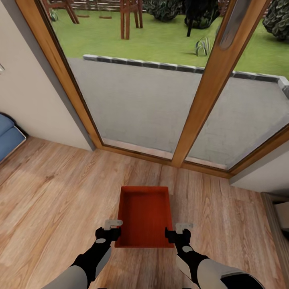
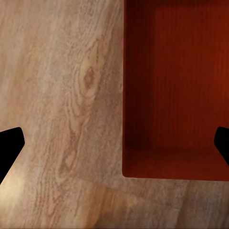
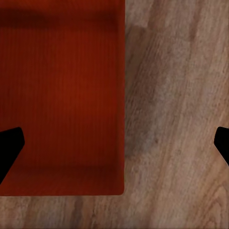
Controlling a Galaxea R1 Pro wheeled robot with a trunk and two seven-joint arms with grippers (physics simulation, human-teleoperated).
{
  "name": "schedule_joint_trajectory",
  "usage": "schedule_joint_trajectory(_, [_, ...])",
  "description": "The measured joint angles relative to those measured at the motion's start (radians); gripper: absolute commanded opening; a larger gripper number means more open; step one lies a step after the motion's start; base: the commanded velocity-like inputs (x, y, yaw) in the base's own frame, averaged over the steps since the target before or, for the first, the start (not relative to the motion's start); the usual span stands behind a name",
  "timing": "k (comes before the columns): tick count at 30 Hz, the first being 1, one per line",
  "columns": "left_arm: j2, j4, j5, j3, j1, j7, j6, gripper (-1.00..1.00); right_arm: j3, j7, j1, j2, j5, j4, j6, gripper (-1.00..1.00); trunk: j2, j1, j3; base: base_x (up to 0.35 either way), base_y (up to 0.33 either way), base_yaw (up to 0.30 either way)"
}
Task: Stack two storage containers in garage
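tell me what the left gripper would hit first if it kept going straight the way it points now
Probably the left wall of the storage container: the left gripper is open and straddles that wall, with the wood floor under its outer finger. Depth is hard to judge.

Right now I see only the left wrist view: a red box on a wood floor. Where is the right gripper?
Observer: The right gripper is open, at the storage container's opposite side, mirroring the left gripper.
Operator: What stands beyond the box?
Observer: Glass doors in a wooden frame, with a paved patio outside.
Operator: Anything to the robot's left?
Observer: A blue sofa against the wall, well apart from the container.
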Motion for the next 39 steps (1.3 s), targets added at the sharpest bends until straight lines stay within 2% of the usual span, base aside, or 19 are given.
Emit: schedule_joint_trajectory(39, [0.000,-0.001,0.001,0.008,0.000,0.002,-0.001,1.00,-0.003,0.000,0.000,-0.002,-0.002,0.000,0.000,1.00,-0.273,0.150,-0.122,0.000,0.000,0.000])
